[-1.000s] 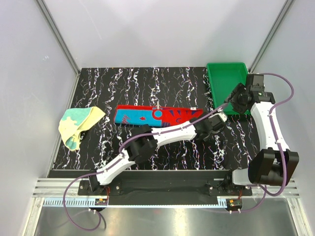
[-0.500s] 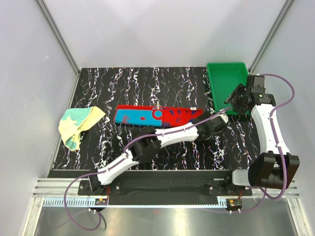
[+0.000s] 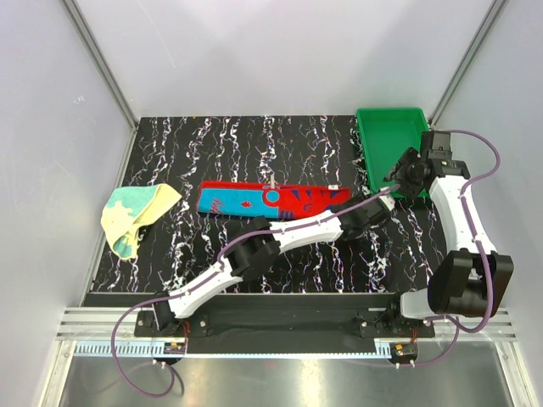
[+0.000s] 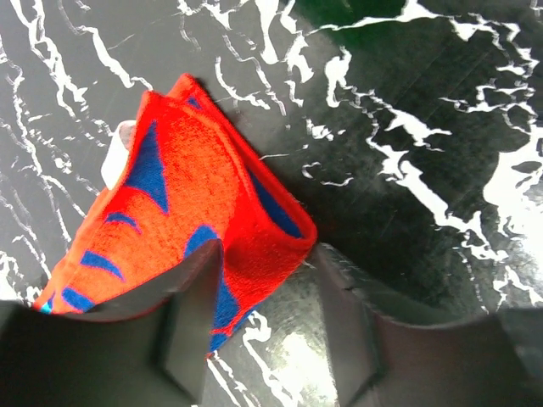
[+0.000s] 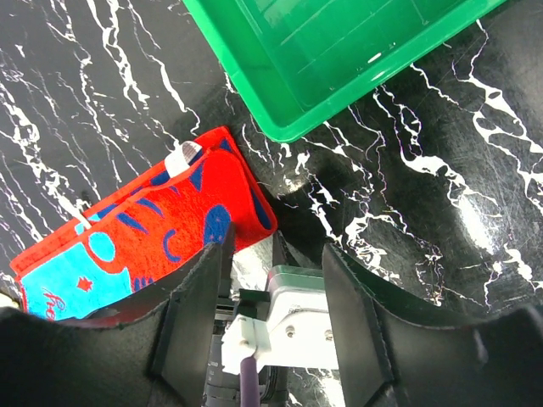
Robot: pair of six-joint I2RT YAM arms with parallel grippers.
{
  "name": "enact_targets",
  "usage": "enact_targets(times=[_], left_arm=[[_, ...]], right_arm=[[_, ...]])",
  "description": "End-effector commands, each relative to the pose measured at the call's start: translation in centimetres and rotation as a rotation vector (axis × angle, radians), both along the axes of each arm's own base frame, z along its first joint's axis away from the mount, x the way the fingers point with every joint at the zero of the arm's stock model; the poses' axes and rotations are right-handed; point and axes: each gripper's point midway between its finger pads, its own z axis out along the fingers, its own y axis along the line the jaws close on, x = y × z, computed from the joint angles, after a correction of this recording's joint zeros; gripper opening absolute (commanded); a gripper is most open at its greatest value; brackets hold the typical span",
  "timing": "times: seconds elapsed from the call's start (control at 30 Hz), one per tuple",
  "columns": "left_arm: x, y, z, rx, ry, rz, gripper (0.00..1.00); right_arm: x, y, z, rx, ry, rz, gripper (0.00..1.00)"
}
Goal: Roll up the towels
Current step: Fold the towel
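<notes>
Black marbled stone with white veins made up the surface (image 3: 212,153), walled by pale panels on three sides. On it the red towel (image 3: 263,200), blotched with blue, lay folded into a long flat strip near the middle, not rolled. A small white tag (image 4: 114,157) poked from its far edge. The pale yellow towel (image 3: 136,216) with teal-green patches sat crumpled at the left edge, well apart from the red one and from both arms. A green tray (image 3: 392,140) stood in the far right corner. The left arm stretched across the surface to the right end of the red towel. There the left pincer (image 4: 270,254) stood with its fingers apart, straddling the folded corner: one finger lay over the cloth and the other was down on the bare stone beside it. I could not tell whether either finger pressed on the cloth. The right pincer (image 5: 278,246) hung near the tray's near corner, above the left wrist, with its fingers apart and nothing between them.
</notes>
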Motion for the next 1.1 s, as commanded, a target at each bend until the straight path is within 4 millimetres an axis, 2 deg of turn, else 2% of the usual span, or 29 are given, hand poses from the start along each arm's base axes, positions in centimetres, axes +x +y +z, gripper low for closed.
enact_targets(times=[0.0, 0.17, 0.3, 0.33, 0.4, 0.43, 0.47, 0.5, 0.53, 0.6, 0.63, 0.7, 0.73, 0.77, 0.8, 0.83, 0.87, 0.9, 0.93, 0.97, 1.07], left_arm=[[0.2, -1.0, -1.1, -0.014, 0.019, -0.029, 0.46], [0.1, -1.9, -1.2, -0.049, 0.044, -0.047, 0.27], [0.5, -2.1, 0.6, -0.1, 0.047, -0.031, 0.03], [0.5, -2.3, 2.1, -0.139, 0.047, -0.027, 0.01], [1.1, -2.0, 3.8, -0.181, 0.05, -0.012, 0.0], [1.2, -2.1, 5.9, -0.238, 0.058, 0.007, 0.0], [1.8, -1.5, 7.0, -0.26, 0.061, 0.025, 0.0], [2.0, -1.2, 9.4, -0.305, 0.056, 0.037, 0.0], [2.1, -0.8, 10.1, -0.341, 0.079, 0.057, 0.0], [3.1, 0.7, 11.9, -0.394, 0.096, 0.099, 0.0], [2.9, 1.4, 13.6, -0.451, 0.119, 0.12, 0.0], [4.3, 3.4, 15.1, -0.513, 0.146, 0.174, 0.0], [3.9, 4.1, 16.1, -0.574, 0.198, 0.195, 0.0], [5.5, 5.7, 16.8, -0.621, 0.211, 0.238, 0.0], [5.7, 6.6, 18.7, -0.684, 0.225, 0.248, 0.0], [5.3, 7.1, 17.7, -0.726, 0.308, 0.276, 0.0], [7.0, 8.8, 18.4, -0.781, 0.311, 0.314, 0.0], [7.2, 9.9, 19.9, -0.829, 0.316, 0.327, 0.0], [7.2, 10.7, 19.2, -0.851, 0.359, 0.361, 0.0], [8.4, 12.5, 19.6, -0.875, 0.349, 0.399, 0.0], [9.3, 16.1, 20.4, -0.897, 0.317, 0.468, 0.0]], right_arm=[[0.5, 0.3, -0.2, 0.009, -0.013, 0.018, 0.58], [0.5, 0.2, -0.3, 0.002, -0.013, 0.018, 0.57], [0.4, 0.4, -0.2, 0.01, -0.015, 0.019, 0.55], [0.5, 0.4, -0.1, 0.013, -0.018, 0.02, 0.55], [0.5, 0.5, 0.2, 0.02, -0.025, 0.02, 0.54], [0.5, 0.6, 0.3, 0.022, -0.025, 0.018, 0.54], [0.6, 0.5, 0.7, 0.022, -0.034, 0.014, 0.54], [0.7, 0.6, 0.9, 0.027, -0.04, 0.015, 0.54], [0.8, 0.6, 1.2, 0.027, -0.048, 0.014, 0.53], [0.9, 0.6, 1.7, 0.026, -0.057, 0.012, 0.53], [1.0, 0.6, 1.9, 0.026, -0.06, 0.011, 0.53], [1.1, 0.6, 2.3, 0.028, -0.066, 0.011, 0.53], [1.1, 0.7, 2.3, 0.031, -0.066, 0.012, 0.53], [1.2, 0.7, 2.4, 0.033, -0.066, 0.011, 0.53], [1.2, 0.8, 2.5, 0.038, -0.067, 0.013, 0.52], [1.2, 0.8, 2.5, 0.038, -0.065, 0.015, 0.53], [1.2, 0.8, 2.5, 0.043, -0.064, 0.015, 0.52], [1.1, 0.9, 2.5, 0.045, -0.061, 0.019, 0.52], [1.1, 1.0, 2.5, 0.047, -0.061, 0.02, 0.52], [1.0, 1.0, 2.5, 0.046, -0.06, 0.021, 0.52], [0.9, 1.0, 2.6, 0.043, -0.06, 0.025, 0.52]])
